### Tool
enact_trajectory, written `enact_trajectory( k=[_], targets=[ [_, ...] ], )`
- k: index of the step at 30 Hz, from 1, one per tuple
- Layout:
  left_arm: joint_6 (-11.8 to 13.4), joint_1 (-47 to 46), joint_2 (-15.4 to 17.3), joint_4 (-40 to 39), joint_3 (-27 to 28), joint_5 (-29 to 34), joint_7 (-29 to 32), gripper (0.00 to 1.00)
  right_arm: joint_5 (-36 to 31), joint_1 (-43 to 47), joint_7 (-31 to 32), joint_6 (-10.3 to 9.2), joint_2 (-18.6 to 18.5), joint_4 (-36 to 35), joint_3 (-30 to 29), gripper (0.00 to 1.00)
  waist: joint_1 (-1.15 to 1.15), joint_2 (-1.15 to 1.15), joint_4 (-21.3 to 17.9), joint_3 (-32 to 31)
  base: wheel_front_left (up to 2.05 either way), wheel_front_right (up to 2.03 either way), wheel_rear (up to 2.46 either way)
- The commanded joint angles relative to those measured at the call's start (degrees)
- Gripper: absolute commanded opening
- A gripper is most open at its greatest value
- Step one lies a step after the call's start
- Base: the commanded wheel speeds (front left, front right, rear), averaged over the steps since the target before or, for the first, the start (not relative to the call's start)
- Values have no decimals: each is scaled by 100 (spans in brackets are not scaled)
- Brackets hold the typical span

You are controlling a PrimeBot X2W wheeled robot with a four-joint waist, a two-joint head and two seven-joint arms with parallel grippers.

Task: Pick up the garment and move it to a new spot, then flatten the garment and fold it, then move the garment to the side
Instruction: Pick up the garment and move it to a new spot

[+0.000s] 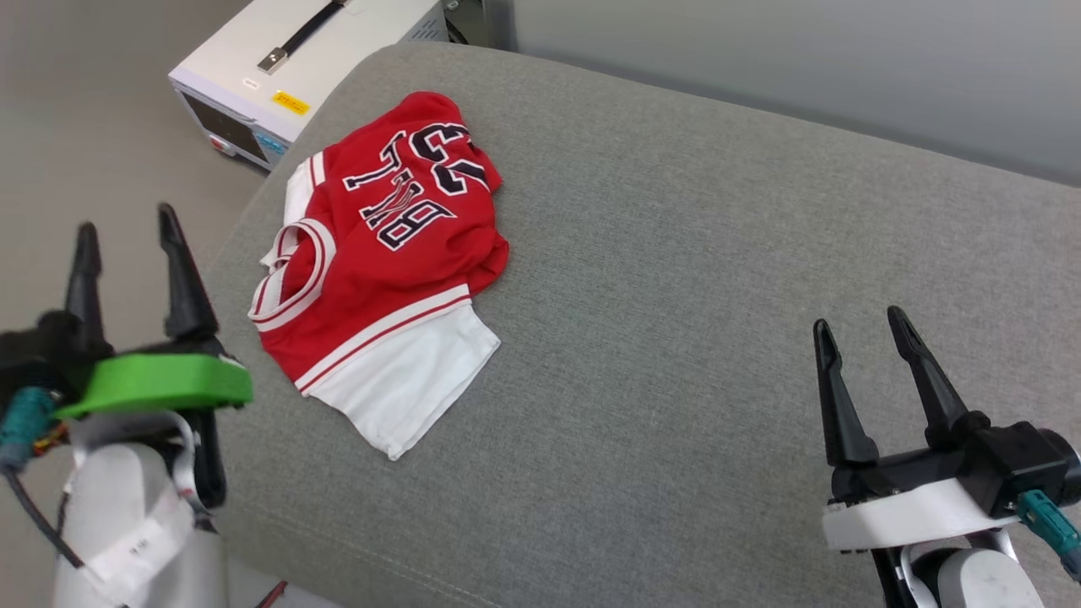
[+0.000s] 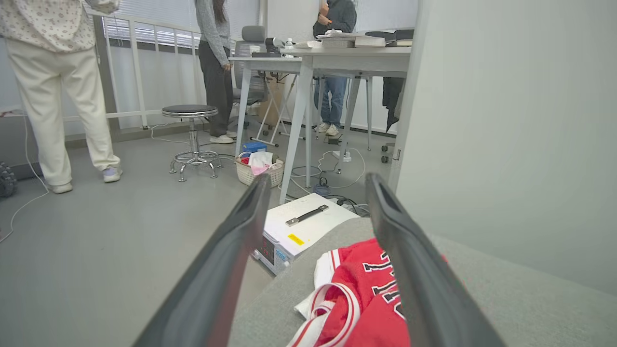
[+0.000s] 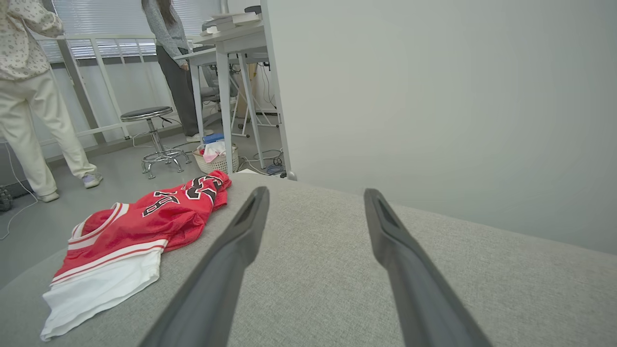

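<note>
- The left gripper (image 1: 125,219) sits at the lower left of the head view, its 2 dark fingers spread wide and holding nothing. It hangs off the left edge of the grey cushion (image 1: 676,295).
- The right gripper (image 1: 859,319) sits at the lower right of that view, also spread wide and holding nothing, above bare cushion.
- The garment (image 1: 388,279) lies crumpled on the cushion in the left-centre of the head view, lettered face up, apart from both grippers.
- Its long axis runs from the red bunched end at the upper centre-left of the frame down to the white sleeve part (image 1: 405,397) at the lower centre, slightly slanted.
- The striped trim loop (image 1: 296,270) is the part closest to the left fingers, to the right of them.
- The left arm is clearly nearer; the right gripper stands well apart, with a wide stretch of cushion between it and the cloth.
- In my judgement the pick-up has not yet begun, and a short reach to the right by the left arm would meet the trim edge first.
</note>
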Motion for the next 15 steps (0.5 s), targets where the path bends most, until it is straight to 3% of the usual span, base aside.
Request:
enact_trajectory(
  k=[1,7,11,15],
  targets=[
    [-136,-349,109,79,164,-120,-34,100,-39,-140,-33,-4,-35,-84,1,100,0,0,-301,317,0,0,0],
    [-495,-1439,705,451,444,-255,-34,100,-81,-340,-33,-4,-94,-400,-4,100,0,0,-654,775,0,0,0],
    [-576,-2098,1141,908,294,-480,-6,100,-95,-458,-33,-4,-154,-548,3,100,0,0,-799,1028,0,0,0],
    [-601,-2730,1543,1442,-98,-808,392,100,-119,-588,-33,-4,-199,-656,43,100,0,0,-907,1237,0,0,0]
  ],
)
